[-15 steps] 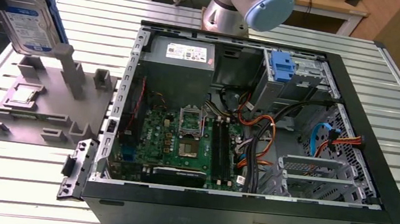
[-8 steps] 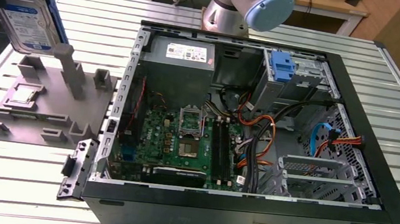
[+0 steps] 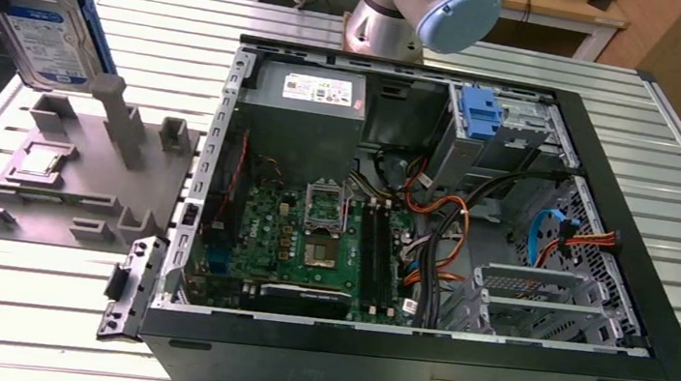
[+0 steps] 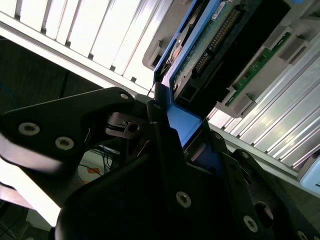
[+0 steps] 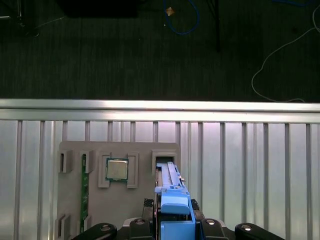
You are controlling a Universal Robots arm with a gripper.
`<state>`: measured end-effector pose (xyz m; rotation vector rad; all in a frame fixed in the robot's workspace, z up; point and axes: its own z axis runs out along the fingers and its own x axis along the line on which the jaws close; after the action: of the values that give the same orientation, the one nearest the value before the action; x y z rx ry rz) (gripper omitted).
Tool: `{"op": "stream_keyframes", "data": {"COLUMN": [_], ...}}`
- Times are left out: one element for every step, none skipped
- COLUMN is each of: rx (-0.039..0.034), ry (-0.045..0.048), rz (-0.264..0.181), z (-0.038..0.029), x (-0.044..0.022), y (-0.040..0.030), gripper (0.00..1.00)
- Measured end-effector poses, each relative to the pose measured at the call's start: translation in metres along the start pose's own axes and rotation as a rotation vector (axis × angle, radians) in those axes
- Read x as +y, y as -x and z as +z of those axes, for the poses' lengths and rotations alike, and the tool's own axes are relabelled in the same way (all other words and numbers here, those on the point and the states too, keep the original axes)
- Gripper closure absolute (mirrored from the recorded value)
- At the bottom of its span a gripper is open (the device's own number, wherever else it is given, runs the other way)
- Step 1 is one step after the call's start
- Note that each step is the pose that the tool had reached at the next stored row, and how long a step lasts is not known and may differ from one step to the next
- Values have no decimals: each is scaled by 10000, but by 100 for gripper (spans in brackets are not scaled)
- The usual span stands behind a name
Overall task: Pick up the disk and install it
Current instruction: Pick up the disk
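Hand clamps the disk by its blue frame, edge-down above the grey holder, bare table around.

Silver-grey arm with pale blue joint cap; black tool studded with silver screws.

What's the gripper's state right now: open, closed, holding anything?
The gripper is closed, holding the disk.

Slatted table carries a grey fixture and computer case.
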<state>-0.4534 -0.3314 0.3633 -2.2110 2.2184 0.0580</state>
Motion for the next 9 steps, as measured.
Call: {"op": "stream_keyframes", "data": {"rx": [0, 1, 1, 0, 0, 0, 0, 0, 0], "ry": [1, 2, 2, 1, 0, -1, -1, -1, 0], "rz": [0, 0, 0, 0, 0, 0, 0, 0, 0], "z": [-3, -7, -14, -19, -24, -27, -30, -34, -38], "x": [0, 0, 0, 0, 1, 1, 1, 1, 1], "y": [0, 0, 1, 1, 1, 1, 1, 1, 1], "gripper": [63, 63, 63, 63, 63, 63, 63, 63, 63]}}
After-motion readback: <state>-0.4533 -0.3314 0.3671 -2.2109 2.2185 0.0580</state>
